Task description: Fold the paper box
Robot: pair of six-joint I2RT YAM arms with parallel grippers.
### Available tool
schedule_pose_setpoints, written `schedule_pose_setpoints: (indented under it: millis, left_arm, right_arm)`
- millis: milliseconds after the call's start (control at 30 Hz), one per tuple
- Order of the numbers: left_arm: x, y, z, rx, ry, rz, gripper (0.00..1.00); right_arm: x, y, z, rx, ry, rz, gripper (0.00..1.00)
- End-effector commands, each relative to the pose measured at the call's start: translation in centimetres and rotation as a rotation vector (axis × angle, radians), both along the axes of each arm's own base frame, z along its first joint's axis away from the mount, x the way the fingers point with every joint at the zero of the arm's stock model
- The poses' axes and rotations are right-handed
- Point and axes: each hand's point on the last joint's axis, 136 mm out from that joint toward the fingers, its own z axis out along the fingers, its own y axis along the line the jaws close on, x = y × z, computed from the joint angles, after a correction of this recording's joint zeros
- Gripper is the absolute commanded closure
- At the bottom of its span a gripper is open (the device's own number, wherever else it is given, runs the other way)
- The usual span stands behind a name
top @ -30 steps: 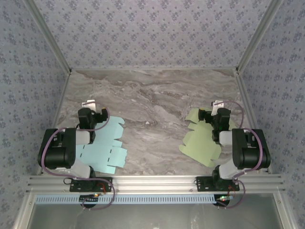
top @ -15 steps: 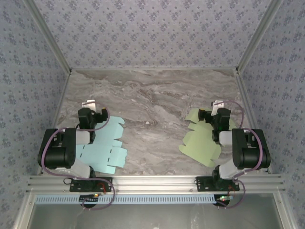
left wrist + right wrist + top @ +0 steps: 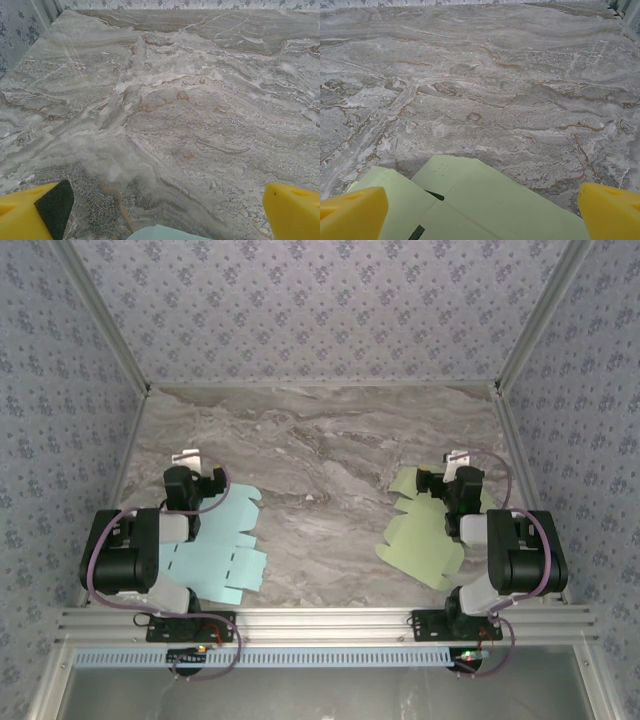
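Marble-look grey surface (image 3: 320, 440) carries two paper box blanks, both lying flat and unfolded. We see the blue box blank (image 3: 225, 550) at the near left, partly under the left arm (image 3: 125, 560). The green box blank (image 3: 420, 535) is at the near right, partly under the right arm (image 3: 520, 555). The two blanks are well apart, with bare marble between them. Left fingers (image 3: 292, 212) are spread wide with nothing between them, and a tip of the blue blank's edge shows at the bottom of the left wrist view. Right fingers (image 3: 352, 212) are also spread wide and hold nothing. They sit over the green blank's far flaps, where a fold line and a dark slot show. Neither pair touches the paper. Flower-patterned walls (image 3: 320, 310) close the back and sides.
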Motion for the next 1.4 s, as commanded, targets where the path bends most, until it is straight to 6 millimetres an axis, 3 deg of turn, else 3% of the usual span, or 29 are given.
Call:
schedule_pose_setpoints:
  millis: [0,67,167,233,333,400,533,600,700,733,867,933,1033,1100,1233,1367]
  left_arm:
    - [0.4,0.0,0.7,-0.01,-0.019,-0.006,0.01]
    - [0.4,-0.1,0.8,-0.01,-0.023,-0.008,0.01]
    - [0.1,-0.6,2.5,0.015,-0.023,-0.025,0.01]
    - [-1.1,-0.4,4.6,0.047,-0.021,0.057,0.01]
    - [-2.7,-1.8,8.2,0.012,-0.066,0.049,0.01]
    - [-3.6,-2.4,10.7,-0.052,-0.098,0.06,0.01]
    - [-5.6,-3.1,13.6,-0.203,-0.092,0.061,0.01]
    - [-7.0,-2.7,14.0,-0.314,-0.047,0.134,0.01]
    - [-10.7,-0.1,12.0,-0.52,0.103,0.434,0.01]
    - [-11.0,-0.4,12.0,-0.537,0.14,0.41,0.01]
    - [-12.2,-2.0,10.7,-0.589,0.306,0.309,0.01]
    - [-12.7,-2.6,7.9,-0.592,0.392,0.299,0.01]
    - [-14.0,-3.7,2.3,-0.672,0.536,0.329,0.01]
    - [-14.5,-4.5,0.3,-0.723,0.594,0.334,0.01]
    - [-14.7,-4.5,-0.9,-0.737,0.62,0.357,0.01]
    - [-14.9,-4.1,-1.2,-0.703,0.644,0.374,0.01]
  right_arm:
    - [0.4,-0.2,0.6,-0.01,-0.017,0.003,0.0]
    - [0.4,-0.2,0.5,-0.008,-0.016,0.003,0.0]
    - [0.4,-0.7,1.0,-0.017,-0.023,-0.035,0.0]
    - [0.0,-1.2,2.4,-0.076,-0.037,-0.108,0.0]
    - [-0.2,-0.2,5.1,-0.102,-0.037,-0.077,0.0]
    - [-0.6,0.0,6.9,-0.039,0.026,-0.108,0.0]
    - [-0.8,2.7,10.4,0.169,0.038,-0.032,0.0]
    - [-0.9,5.4,11.7,0.325,0.025,0.075,0.0]
    - [-1.4,10.4,12.4,0.414,0.052,0.261,0.0]
    - [-1.6,12.2,12.2,0.408,0.069,0.313,0.0]
    - [-4.4,23.4,9.8,0.263,0.195,0.689,0.0]
    - [-6.7,28.9,7.8,0.174,0.271,0.881,0.0]
    - [-10.5,35.5,5.2,0.074,0.353,1.088,0.0]
    - [-14.0,39.3,3.4,0.003,0.388,1.224,0.0]
    - [-19.3,43.0,0.5,-0.171,0.406,1.41,0.0]
    - [-22.1,44.5,-1.1,-0.224,0.471,1.508,0.0]
